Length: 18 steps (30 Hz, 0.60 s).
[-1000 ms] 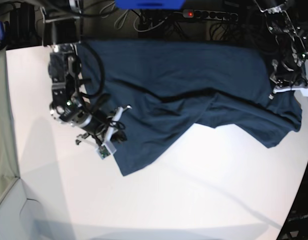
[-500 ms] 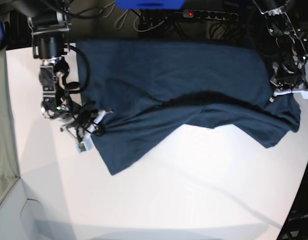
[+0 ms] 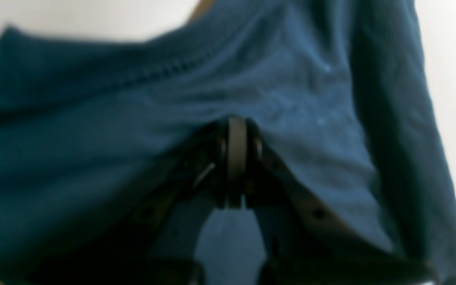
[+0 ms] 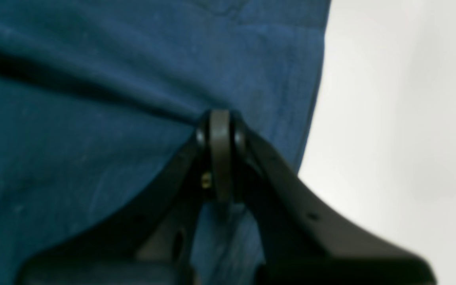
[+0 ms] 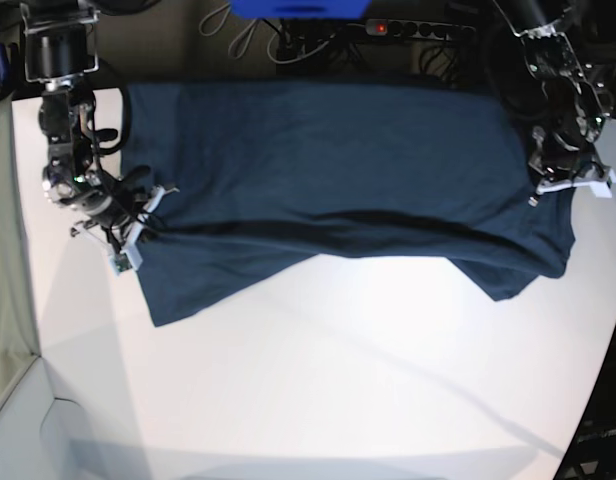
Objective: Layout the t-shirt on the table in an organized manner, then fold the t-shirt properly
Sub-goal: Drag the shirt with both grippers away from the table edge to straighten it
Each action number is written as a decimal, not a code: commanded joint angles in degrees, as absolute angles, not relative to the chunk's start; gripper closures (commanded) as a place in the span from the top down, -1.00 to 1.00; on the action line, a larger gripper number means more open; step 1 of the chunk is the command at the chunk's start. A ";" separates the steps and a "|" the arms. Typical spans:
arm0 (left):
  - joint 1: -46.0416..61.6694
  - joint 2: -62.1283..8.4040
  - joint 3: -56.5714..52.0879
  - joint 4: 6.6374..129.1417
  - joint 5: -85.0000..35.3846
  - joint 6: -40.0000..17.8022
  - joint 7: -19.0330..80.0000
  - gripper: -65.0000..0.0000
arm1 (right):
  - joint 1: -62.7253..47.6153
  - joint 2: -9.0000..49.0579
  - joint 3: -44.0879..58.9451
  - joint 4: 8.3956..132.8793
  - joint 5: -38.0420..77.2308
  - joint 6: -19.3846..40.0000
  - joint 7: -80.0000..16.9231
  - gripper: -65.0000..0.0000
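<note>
The 2 grippers each hold one side of the t-shirt (image 5: pixel 328 170), which is stretched wide between them across the far part of the table (image 5: pixel 338 400). The right gripper (image 5: pixel 148 222) sits at the base view's left; its wrist view shows the jaws pressed together with navy cloth bunched at the tips of the right gripper (image 4: pixel 220 130), so it is clamped on the t-shirt (image 4: pixel 93 118). From those tips a dark crease runs away to the left, the hem edge falls just to the right, and bare white table (image 4: pixel 402 118) lies beyond that edge. The left gripper (image 5: pixel 544 182) sits at the base view's right, likewise clenched on cloth: in its wrist view the left gripper (image 3: pixel 236 134) has its tips meeting in a pinch of fabric, the t-shirt (image 3: pixel 93 138) spreads on both sides of them, a stitched seam runs above and to the left, and a thick fold drops down the right. That view is blurred, so finer detail cannot be told. In the base view a shadowed fold crosses the shirt from one gripper to the other; beneath it, a flap of cloth lies flat on the table below the right gripper, and a smaller corner lies below the left gripper. The near half of the table is bare white.
</note>
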<state>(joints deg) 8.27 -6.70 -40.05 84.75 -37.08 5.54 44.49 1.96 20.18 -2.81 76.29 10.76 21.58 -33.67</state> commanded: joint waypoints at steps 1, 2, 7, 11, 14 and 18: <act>7.69 -7.25 -40.22 88.48 -38.02 5.05 43.56 -1.00 | 2.07 20.88 -2.86 76.00 8.40 21.14 -39.43 -1.00; 7.87 -6.81 -40.22 90.33 -38.02 5.05 43.65 -1.00 | 2.68 20.79 -2.86 75.91 8.40 21.14 -40.04 -1.00; 9.54 -5.49 -40.22 100.09 -39.08 5.05 43.65 -1.00 | 3.38 20.70 -2.86 76.53 8.40 21.14 -39.96 -1.00; 8.66 -5.93 -40.22 100.62 -41.36 5.05 43.21 -1.00 | 3.30 20.62 -2.68 82.77 8.40 21.14 -39.78 -1.00; 6.37 -5.93 -40.13 95.08 -39.96 5.05 43.03 -1.00 | 3.47 19.56 -2.68 87.25 8.40 21.14 -39.87 -1.00; 5.23 -6.02 -40.13 86.73 -38.99 5.05 42.95 -1.00 | 7.08 17.89 -2.77 89.01 8.40 21.23 -40.22 -1.00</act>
